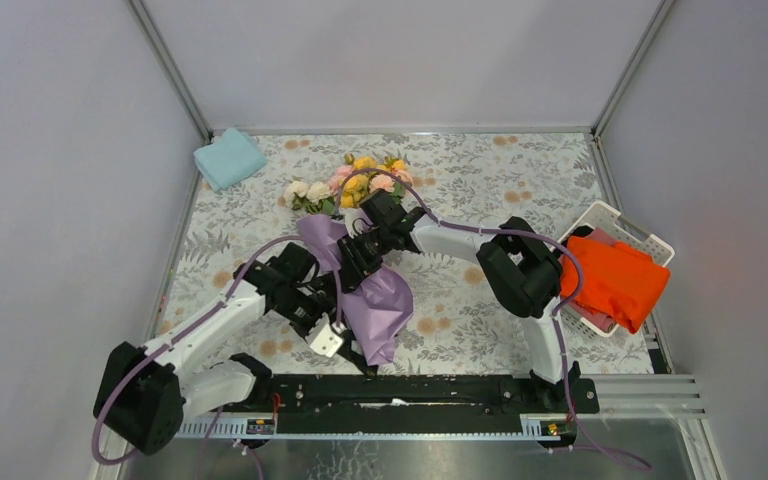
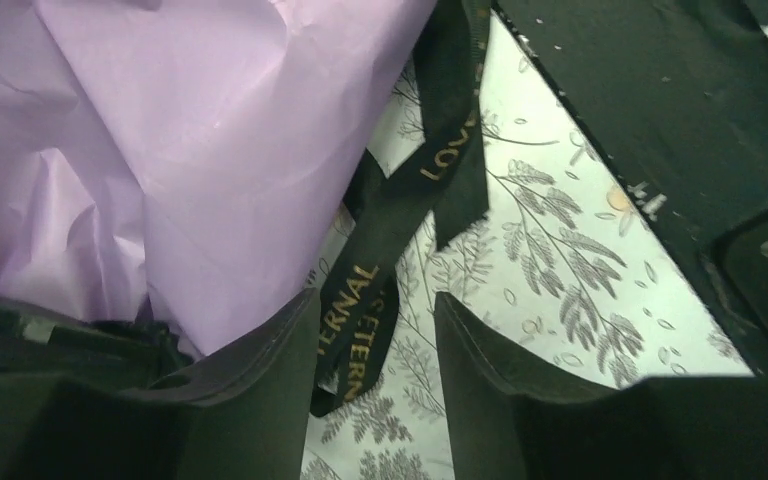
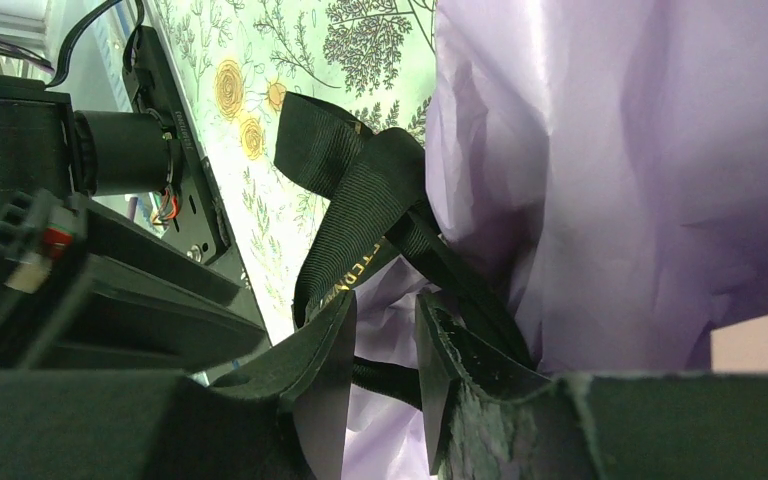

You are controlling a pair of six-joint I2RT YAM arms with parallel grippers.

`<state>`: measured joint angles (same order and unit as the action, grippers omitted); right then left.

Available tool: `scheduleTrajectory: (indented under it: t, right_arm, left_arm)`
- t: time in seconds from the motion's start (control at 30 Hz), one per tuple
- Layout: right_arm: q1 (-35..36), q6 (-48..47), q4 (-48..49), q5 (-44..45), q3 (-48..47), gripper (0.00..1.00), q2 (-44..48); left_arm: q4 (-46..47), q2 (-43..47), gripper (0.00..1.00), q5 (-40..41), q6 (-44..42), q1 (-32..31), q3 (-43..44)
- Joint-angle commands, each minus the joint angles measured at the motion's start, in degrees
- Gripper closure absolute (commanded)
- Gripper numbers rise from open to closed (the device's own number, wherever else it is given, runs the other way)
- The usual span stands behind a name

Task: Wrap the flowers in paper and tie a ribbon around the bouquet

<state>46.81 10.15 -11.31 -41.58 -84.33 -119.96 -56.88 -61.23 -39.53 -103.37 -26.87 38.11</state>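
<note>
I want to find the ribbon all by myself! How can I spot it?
Find the flower-patterned table, then the crumpled lilac-purple paper bundle in its middle, between the two arms. Right against that paper loops a flat black fabric ribbon. Unlike the round purple cables nearby, it is flat, black and printed with gold letters.

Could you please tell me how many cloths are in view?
2: a light blue cloth in the far left corner, an orange cloth draped over the white basket at right; others may hide beneath.
</note>
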Motion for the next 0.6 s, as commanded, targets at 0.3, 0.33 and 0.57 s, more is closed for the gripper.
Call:
scheduleTrajectory:
  t: [0.3, 0.33, 0.57]
  right_arm:
    - [-0.66, -0.88, 0.68, 1.56, 0.53, 0.64, 2.97]
    - [-0.66, -0.96, 0.73, 1.59, 0.55, 0.64, 2.90]
    - [-0.66, -1.35, 0.68, 1.60, 0.47, 0.64, 2.85]
  left_arm:
    - [23.01, -8.78, 0.55, 8.30, 8.96, -3.32, -4.48]
    - [23.62, -9.06, 0.56, 9.42, 8.24, -3.28, -4.86]
    - [24.30, -10.25, 0.60, 11.75, 5.49, -3.27, -5.22]
